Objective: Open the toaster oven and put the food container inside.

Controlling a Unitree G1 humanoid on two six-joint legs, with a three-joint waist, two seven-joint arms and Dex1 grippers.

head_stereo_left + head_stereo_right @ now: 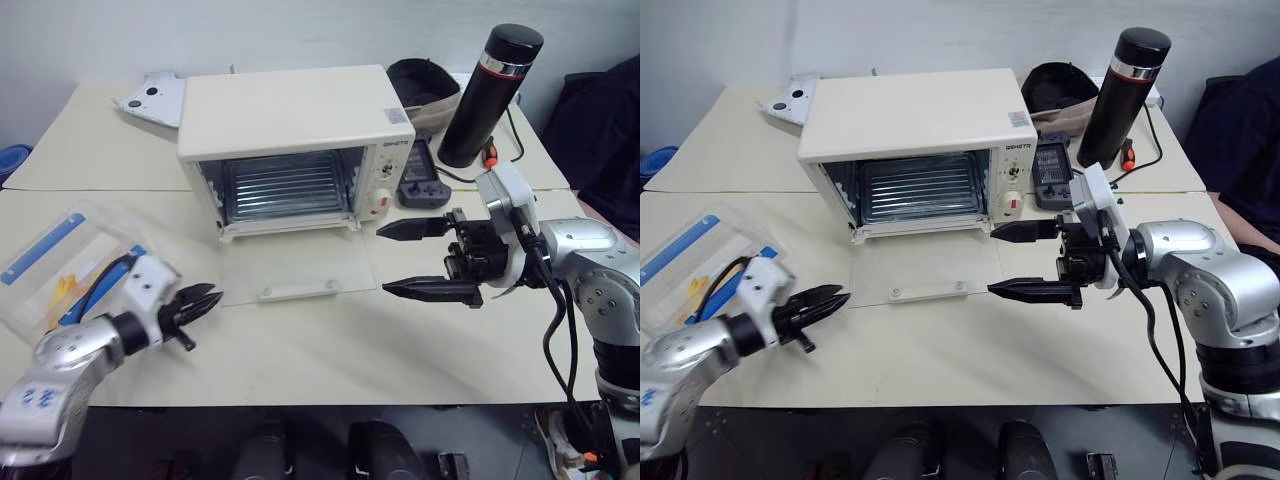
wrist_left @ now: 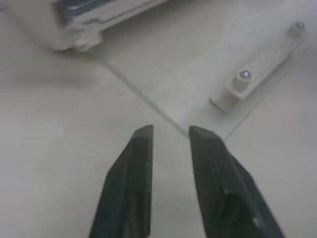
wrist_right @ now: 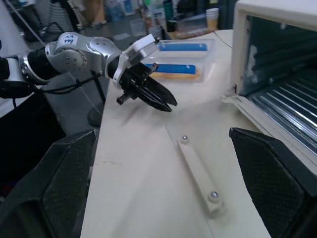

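The cream-white toaster oven (image 1: 290, 110) stands at the back of the table. Its glass door (image 1: 300, 265) lies flat and open, the white bar handle (image 1: 930, 292) at the near edge and the wire rack showing inside. The clear food container (image 1: 50, 265), with blue strips and yellow sticks inside, rests at the table's left edge. My left gripper (image 1: 212, 296) hovers low between container and door corner, its fingers (image 2: 141, 163) slightly open and holding nothing. My right gripper (image 1: 383, 260) floats just right of the door, wide open and empty, pointing left.
A tall black flask (image 1: 490, 95), a dark pouch (image 1: 425, 80) and a black handheld device (image 1: 420, 180) stand right of the oven. A white gadget (image 1: 150, 100) lies at the back left. A person in dark clothing (image 1: 600, 130) is at the far right.
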